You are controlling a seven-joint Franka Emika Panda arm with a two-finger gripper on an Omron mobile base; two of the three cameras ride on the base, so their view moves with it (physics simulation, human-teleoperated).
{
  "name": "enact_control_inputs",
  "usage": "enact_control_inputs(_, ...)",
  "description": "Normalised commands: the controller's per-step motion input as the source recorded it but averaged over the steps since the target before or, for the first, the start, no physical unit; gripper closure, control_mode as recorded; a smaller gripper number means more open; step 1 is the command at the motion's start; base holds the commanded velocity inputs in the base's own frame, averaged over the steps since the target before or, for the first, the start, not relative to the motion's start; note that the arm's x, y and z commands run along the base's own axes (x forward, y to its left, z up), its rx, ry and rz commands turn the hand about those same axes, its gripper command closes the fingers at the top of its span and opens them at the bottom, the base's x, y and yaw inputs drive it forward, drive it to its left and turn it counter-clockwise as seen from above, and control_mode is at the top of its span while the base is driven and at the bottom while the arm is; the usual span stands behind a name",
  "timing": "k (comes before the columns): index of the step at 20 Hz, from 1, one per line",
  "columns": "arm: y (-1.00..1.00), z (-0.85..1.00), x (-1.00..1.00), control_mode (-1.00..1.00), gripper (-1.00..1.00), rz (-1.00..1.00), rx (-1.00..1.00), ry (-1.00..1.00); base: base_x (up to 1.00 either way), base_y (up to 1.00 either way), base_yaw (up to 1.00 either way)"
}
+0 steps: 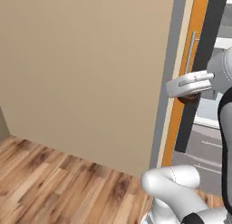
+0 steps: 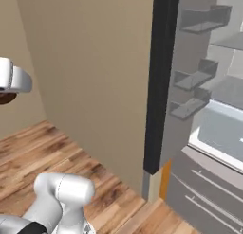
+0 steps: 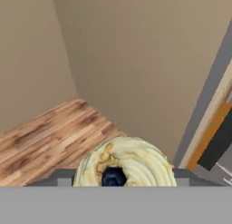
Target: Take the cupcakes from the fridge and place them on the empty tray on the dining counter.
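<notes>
Nestling between end effector (image 3: 118, 182) fingertips — cupcake (image 3: 124, 162)

Both base views are looking forward and down from behind the arm, sharing the beige wall (image 1: 86, 73) and wood floor (image 2: 57, 148). The hand view is sitting close above a cupcake (image 3: 124, 164), facing that corner.

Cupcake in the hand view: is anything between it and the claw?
No. The cream-topped cupcake already sits between the claw's fingers. Ahead are a beige wall and wood floor; whether anything blocks the way to the tray can't be told.
</notes>
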Motion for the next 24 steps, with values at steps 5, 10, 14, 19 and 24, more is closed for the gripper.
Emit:
enact_control_inputs(5,0.00,0.00,0.00,1.00,1.00,0.00,0.00,0.00,0.00,0.00,1.00)
enact_control_inputs(10,0.00,0.00,0.00,1.00,1.00,0.00,0.00,0.00,0.00,0.00,1.00)
enact_control_inputs(14,0.00,0.00,0.00,1.00,1.00,0.00,0.00,0.00,0.00,0.00,1.00)
enact_control_inputs(19,0.00,0.00,0.00,1.00,1.00,0.00,0.00,0.00,0.75,0.05,0.82)
enact_control_inputs(24,0.00,0.00,0.00,1.00,1.00,0.00,0.00,0.00,1.00,0.00,0.56)
